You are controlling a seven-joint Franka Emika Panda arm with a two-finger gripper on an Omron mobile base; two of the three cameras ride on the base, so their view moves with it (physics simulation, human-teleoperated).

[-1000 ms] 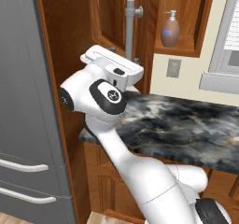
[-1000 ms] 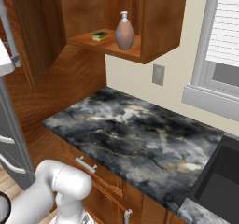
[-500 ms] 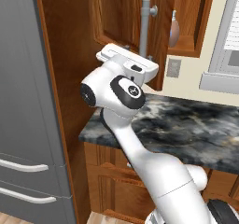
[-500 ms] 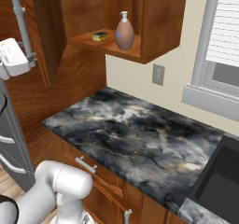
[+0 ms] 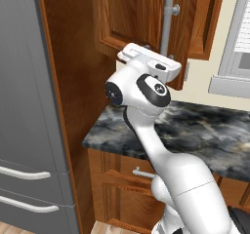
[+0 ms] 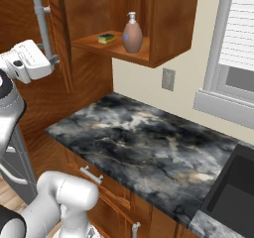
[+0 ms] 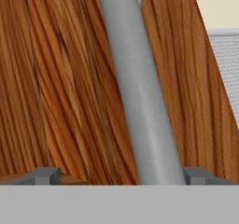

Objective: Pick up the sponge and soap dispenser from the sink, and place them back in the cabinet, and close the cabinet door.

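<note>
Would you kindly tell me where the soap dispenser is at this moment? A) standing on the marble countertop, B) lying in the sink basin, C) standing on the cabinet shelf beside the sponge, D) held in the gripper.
C: in the right base view the soap dispenser stands upright on the cabinet shelf, with the sponge next to it, while the open gripper is at the cabinet door's bar handle.

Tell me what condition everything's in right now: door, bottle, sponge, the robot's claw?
cabinet door: partly open, swung out.
soap dispenser: upright on the cabinet shelf.
sponge: lying flat on the shelf beside it.
gripper: open, fingers either side of the door's handle.
</note>
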